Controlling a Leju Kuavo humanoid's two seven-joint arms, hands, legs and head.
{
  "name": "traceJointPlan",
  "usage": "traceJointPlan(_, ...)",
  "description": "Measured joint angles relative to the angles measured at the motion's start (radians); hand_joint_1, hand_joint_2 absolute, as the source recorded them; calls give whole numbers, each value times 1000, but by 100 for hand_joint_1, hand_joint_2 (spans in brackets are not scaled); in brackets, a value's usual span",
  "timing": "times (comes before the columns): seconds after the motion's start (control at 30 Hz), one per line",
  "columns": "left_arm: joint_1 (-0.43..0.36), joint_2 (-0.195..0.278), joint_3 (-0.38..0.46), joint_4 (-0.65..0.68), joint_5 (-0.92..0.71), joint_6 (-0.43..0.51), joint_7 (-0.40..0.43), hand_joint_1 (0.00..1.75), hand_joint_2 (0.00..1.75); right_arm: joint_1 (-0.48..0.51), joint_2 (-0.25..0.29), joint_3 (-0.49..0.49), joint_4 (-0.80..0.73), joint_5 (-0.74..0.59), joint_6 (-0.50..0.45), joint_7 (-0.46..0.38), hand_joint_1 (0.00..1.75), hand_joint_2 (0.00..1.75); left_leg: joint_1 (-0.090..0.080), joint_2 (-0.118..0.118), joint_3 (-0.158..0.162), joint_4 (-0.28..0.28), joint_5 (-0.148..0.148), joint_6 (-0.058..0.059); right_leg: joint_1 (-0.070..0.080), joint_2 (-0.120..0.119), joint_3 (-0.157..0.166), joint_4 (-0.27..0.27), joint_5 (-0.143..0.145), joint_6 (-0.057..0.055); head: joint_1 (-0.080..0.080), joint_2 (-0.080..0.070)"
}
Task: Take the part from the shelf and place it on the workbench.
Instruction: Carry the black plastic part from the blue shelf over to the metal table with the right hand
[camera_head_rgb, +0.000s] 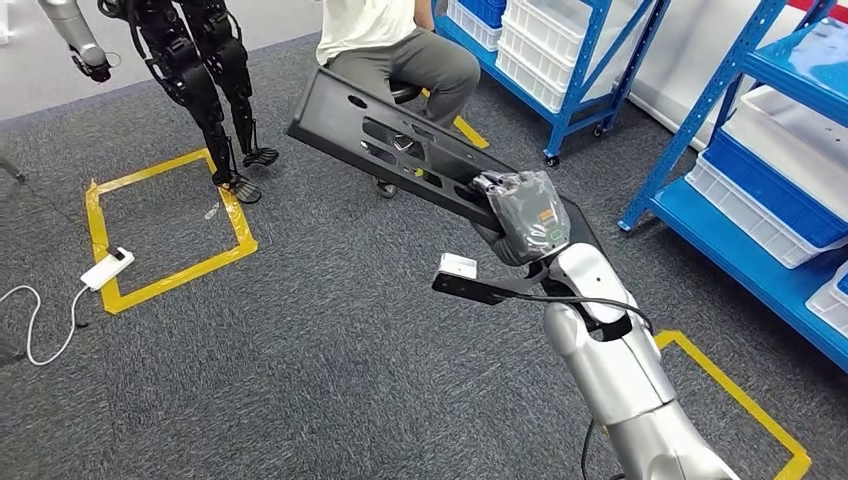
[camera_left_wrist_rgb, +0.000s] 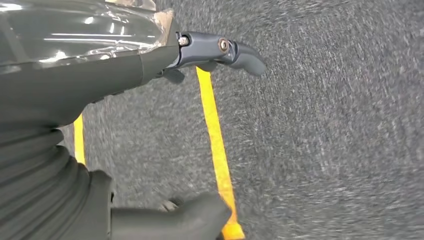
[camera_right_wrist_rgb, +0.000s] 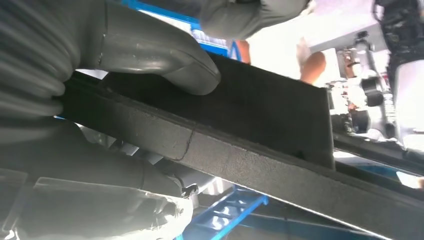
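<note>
The part (camera_head_rgb: 385, 135) is a long black flat panel with several cut-outs. My right hand (camera_head_rgb: 522, 212) grips its near end and holds it in the air, slanting up toward the far left above the grey carpet. Up close in the right wrist view, the thick grey thumb (camera_right_wrist_rgb: 160, 55) presses one face of the black panel (camera_right_wrist_rgb: 260, 125) while the other fingers lie under it. In the left wrist view my left hand (camera_left_wrist_rgb: 165, 135) hangs over the carpet with its fingers (camera_left_wrist_rgb: 225, 50) apart and nothing in it.
A person (camera_head_rgb: 400, 50) sits on a stool just beyond the panel's far end. Blue shelves (camera_head_rgb: 790, 170) with white and blue bins stand at the right and back. Another robot's black legs (camera_head_rgb: 200, 70) stand far left by a yellow tape square (camera_head_rgb: 160, 230).
</note>
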Motion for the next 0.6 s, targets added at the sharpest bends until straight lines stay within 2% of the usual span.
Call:
traceJointPlan(0.07, -3, 2, 0, 0, -3, -9, -6, 0, 175, 9, -2, 3, -4, 3, -1, 5, 175, 175, 13, 30, -60, 121, -56, -14, -2, -22, 2, 0, -1, -2, -2, 0)
traceJointPlan(0.1, -3, 2, 0, 0, -4, -12, -7, 0, 175, 16, -2, 4, -6, 3, -1, 6, 175, 175, 20, 34, -82, 161, -68, -20, -3, -31, 2, 0, -3, -2, -2, 0)
traceJointPlan(0.13, -2, 2, 0, 0, -5, -14, -8, 0, 175, 22, -3, 6, -7, 3, -1, 6, 175, 175, 28, 38, -87, 169, -63, -27, -5, -41, 3, 0, -5, 1, -2, 0)
traceJointPlan(0.17, -2, 2, 0, 0, -5, -15, -8, 0, 175, 28, -4, 8, -8, 4, -1, 6, 175, 175, 37, 43, -77, 148, -46, -36, -9, -51, 4, 2, -8, 6, -2, 0)
traceJointPlan(0.2, -2, 3, 0, 0, -5, -16, -8, 0, 175, 34, -5, 10, -9, 4, -1, 6, 175, 175, 46, 54, -51, 99, -18, -46, -14, -61, 5, 5, -12, 13, -2, 0)
traceJointPlan(0.23, -2, 4, 0, 0, -5, -17, -9, 0, 175, 38, -6, 12, -10, 4, -1, 6, 175, 175, 56, 76, -10, 27, 15, -57, -16, -72, 6, 11, -19, 23, -3, 0)
traceJointPlan(0.27, -4, 3, 0, 0, -6, -17, -9, 0, 175, 39, -7, 14, -12, 4, -1, 6, 175, 175, 60, 98, 26, -36, 38, -64, -16, -80, 3, 20, -28, 33, -5, 0)
traceJointPlan(0.3, -6, 3, 0, 0, -6, -17, -9, 0, 175, 40, -9, 15, -15, 4, -2, 6, 175, 175, 61, 113, 52, -81, 51, -65, -14, -88, 1, 27, -36, 43, -4, 0)
traceJointPlan(0.33, -7, 2, 0, 0, -6, -17, -9, 0, 175, 40, -11, 16, -17, 4, -2, 7, 175, 175, 59, 121, 63, -101, 54, -60, -8, -96, 1, 32, -43, 52, -1, 0)
traceJointPlan(0.4, -8, 2, -1, 0, -10, -16, -5, 0, 175, 40, -13, 19, -20, 6, -2, 8, 175, 175, 47, 100, 61, -103, 51, -38, -5, -113, 10, 30, -48, 67, 6, 0)
traceJointPlan(0.43, -7, 3, -1, 0, -12, -13, 1, 0, 175, 42, -13, 21, -21, 8, -2, 10, 175, 175, 43, 90, 62, -106, 51, -27, -7, -112, 13, 31, -53, 74, 8, 0)
traceJointPlan(0.5, -8, 5, 0, 0, -14, -9, 12, 0, 175, 44, -16, 22, -22, 11, -3, 12, 175, 175, 41, 69, 65, -112, 55, -8, -17, -77, -9, 84, -84, 77, 11, 0)
traceJointPlan(0.57, -9, 8, 0, 0, -17, -9, 16, 0, 175, 50, -24, 25, -23, 14, -6, 12, 175, 175, 40, 47, 66, -114, 56, 3, -21, -28, -77, 218, -140, 70, 15, 0)
traceJointPlan(0.6, -10, 8, 0, 0, -20, -11, 16, 0, 175, 56, -28, 27, -23, 16, -8, 11, 175, 175, 39, 34, 66, -113, 55, 6, -20, -17, -116, 288, -162, 69, 16, 0)
